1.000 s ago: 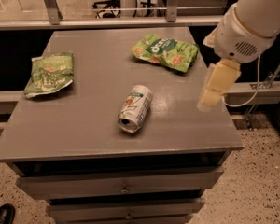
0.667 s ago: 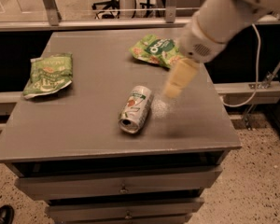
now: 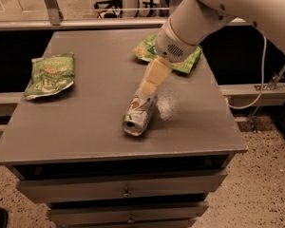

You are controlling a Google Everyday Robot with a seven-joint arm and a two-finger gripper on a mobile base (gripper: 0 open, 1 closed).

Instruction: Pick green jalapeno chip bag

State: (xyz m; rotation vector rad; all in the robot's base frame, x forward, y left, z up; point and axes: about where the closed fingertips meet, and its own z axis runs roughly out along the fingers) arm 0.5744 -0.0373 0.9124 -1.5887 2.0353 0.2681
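The green jalapeno chip bag point(image 3: 50, 75) is a crinkled olive-green bag with pale lettering and a whitish bottom edge. It lies flat near the left edge of the grey table point(image 3: 90, 127). My gripper point(image 3: 148, 83) hangs from the white arm point(image 3: 194, 18) over the middle of the table. It is just above the far end of a can point(image 3: 138, 113) that lies on its side. The gripper is well to the right of the bag and holds nothing that I can see.
A brighter green bag point(image 3: 143, 50) lies at the back right of the table, partly hidden by the arm. Drawers point(image 3: 126, 190) sit under the tabletop. A white cable point(image 3: 256, 94) hangs to the right of the table.
The arm has swung left from the table's right edge to over the can in the middle. The bags and the can have not moved.
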